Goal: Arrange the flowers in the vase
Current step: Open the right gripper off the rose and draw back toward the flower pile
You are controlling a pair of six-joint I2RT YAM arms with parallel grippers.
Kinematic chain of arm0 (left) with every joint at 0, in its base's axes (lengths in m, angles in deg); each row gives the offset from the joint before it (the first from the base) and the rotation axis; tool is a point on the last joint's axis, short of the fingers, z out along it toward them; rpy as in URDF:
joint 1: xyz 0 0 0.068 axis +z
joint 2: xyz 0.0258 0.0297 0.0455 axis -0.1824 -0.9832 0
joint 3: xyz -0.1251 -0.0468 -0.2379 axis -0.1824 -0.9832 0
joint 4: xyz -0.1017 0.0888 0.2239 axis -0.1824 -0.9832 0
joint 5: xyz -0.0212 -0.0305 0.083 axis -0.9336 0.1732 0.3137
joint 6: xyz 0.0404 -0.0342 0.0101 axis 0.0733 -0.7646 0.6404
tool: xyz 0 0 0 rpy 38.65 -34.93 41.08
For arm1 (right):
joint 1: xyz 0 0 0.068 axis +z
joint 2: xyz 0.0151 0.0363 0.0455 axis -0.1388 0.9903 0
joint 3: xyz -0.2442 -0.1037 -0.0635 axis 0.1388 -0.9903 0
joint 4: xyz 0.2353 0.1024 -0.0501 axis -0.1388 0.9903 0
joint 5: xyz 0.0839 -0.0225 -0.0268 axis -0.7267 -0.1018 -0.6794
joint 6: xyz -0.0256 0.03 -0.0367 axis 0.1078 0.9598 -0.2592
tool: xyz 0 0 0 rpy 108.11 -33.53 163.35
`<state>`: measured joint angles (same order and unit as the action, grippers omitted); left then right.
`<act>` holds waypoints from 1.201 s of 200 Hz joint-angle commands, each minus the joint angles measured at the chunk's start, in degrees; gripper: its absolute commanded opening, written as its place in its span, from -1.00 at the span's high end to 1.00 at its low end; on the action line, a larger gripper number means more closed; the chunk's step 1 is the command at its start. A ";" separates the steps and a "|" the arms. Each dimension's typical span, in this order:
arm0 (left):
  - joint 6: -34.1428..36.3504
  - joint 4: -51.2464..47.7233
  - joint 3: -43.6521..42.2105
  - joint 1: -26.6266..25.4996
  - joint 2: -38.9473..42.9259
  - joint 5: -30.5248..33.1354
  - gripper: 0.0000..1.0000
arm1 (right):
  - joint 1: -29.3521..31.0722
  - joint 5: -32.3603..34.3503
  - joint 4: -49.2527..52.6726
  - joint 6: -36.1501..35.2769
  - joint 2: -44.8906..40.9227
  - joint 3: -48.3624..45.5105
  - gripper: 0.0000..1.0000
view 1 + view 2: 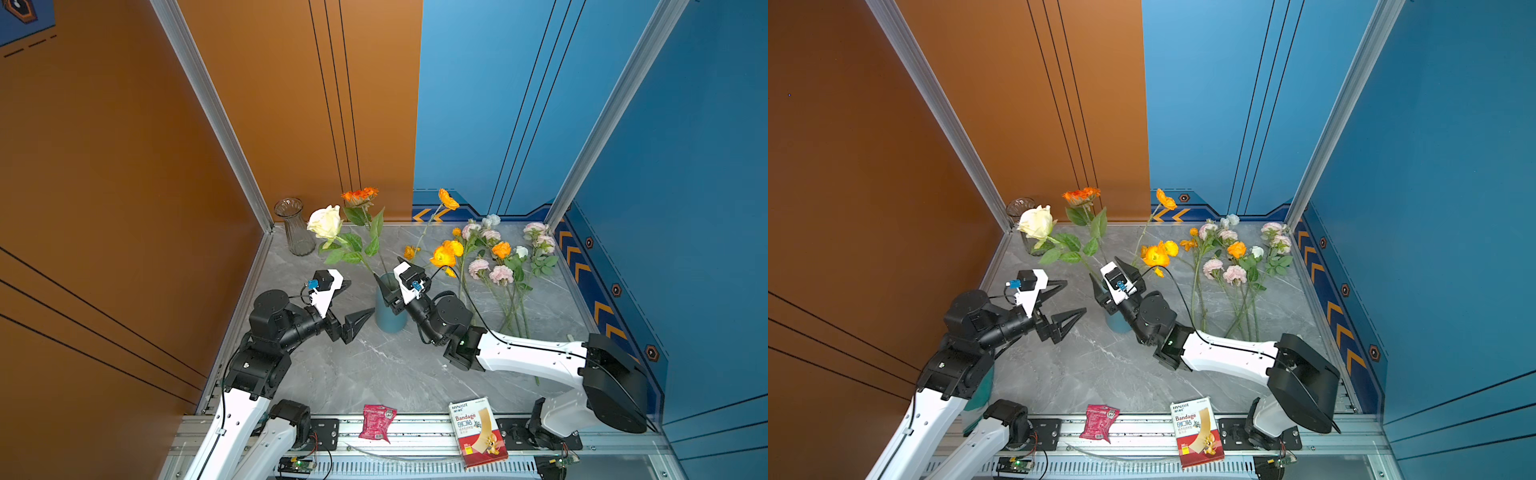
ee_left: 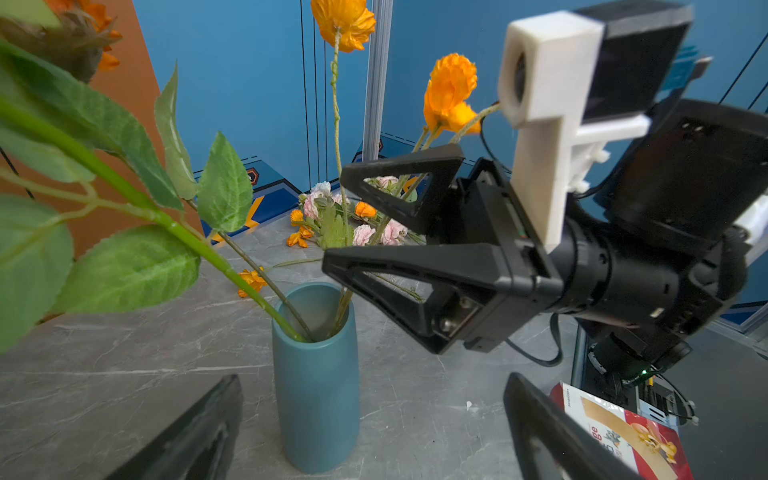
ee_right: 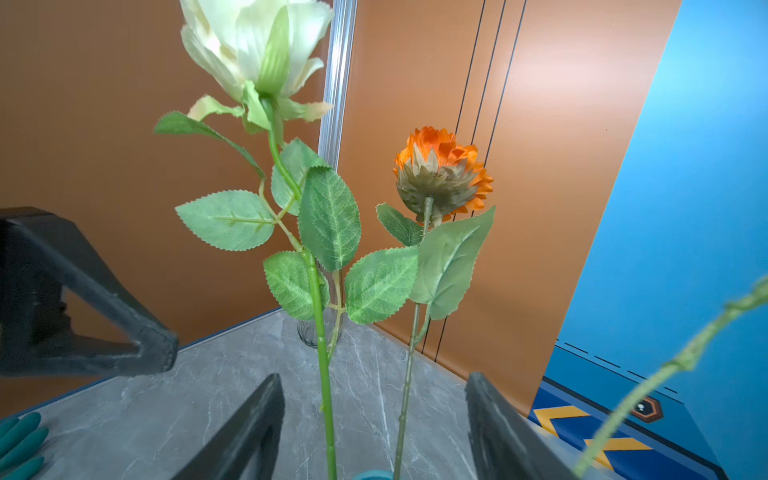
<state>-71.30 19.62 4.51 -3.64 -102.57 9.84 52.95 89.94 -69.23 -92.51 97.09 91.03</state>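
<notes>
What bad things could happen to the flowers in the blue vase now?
1. The right gripper is open right next to the poppy stems. Pulling away carelessly might snag one and drag it out.
2. The white rose leans far out of the slim teal vase, so a bump from the nearby open left gripper could tip it.

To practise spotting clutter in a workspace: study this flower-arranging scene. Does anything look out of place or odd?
Yes. A crumpled red snack packet and a bandage box lie on the front rail, partly over the table's edge. Neither has anything to do with flower arranging, so both look like stray clutter.
</notes>
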 commanded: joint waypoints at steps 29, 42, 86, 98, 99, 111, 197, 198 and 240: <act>-0.36 2.98 -1.36 -1.21 -3.41 0.05 -0.96 | 0.19 -10.68 36.75 10.74 -10.88 7.86 -0.53; -0.19 2.95 -1.25 -2.25 -4.44 -0.25 -0.96 | 0.71 -13.97 45.91 12.54 -12.68 10.54 -0.53; -0.02 2.67 -1.33 -5.29 -5.06 1.29 -0.96 | 3.30 -19.16 60.02 18.88 -18.88 7.46 -0.53; 0.22 2.58 -1.26 -5.70 -5.48 1.46 -0.96 | 3.75 -19.39 61.65 20.38 -20.35 5.77 -0.53; 0.23 2.58 -1.26 -5.75 -5.54 1.46 -0.96 | 3.76 -19.43 61.79 20.57 -20.48 5.59 -0.53; 0.36 2.34 -1.17 -6.01 -6.18 1.46 -0.96 | 3.93 -19.54 63.63 22.10 -21.85 4.12 -0.52; 7.68 -6.83 0.33 -17.04 -8.54 13.15 -0.96 | -1.12 -9.37 75.33 37.37 -31.92 -8.87 -0.26; 7.78 -6.91 0.33 -17.22 -8.56 13.41 -0.96 | -1.27 -9.15 75.30 37.58 -32.02 -9.12 -0.26; 10.72 -8.72 1.58 -22.58 -8.29 18.78 -0.96 | -14.44 -9.84 72.17 44.60 -31.66 -14.77 0.02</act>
<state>-63.85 13.45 3.79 -24.86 -111.13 24.00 45.19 79.32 3.16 -54.07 65.09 78.29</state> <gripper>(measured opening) 0.979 0.524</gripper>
